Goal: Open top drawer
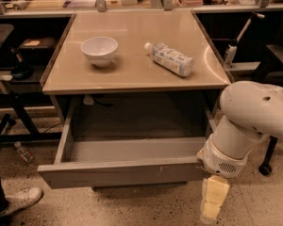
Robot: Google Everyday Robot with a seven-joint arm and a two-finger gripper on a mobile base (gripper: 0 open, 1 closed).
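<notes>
Worktop (132,74), tan, above all else. Top drawer (118,172) beneath it stands well out toward the near side, its long front running left to right. Robot arm (254,112) at near right, wrist at the front's right end. Gripper (213,201) hangs just below that corner, so the drawer lies up and left; it holds nothing, its opening cannot be told. Bottle (170,59) lying flat; bowl (99,48).

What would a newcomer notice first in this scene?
The top drawer, pulled far out under the table, draws the eye first. The big white arm fills the lower right, its gripper hanging toward the floor by the drawer's right front corner. On the table are a white bowl and a bottle lying on its side.
</notes>
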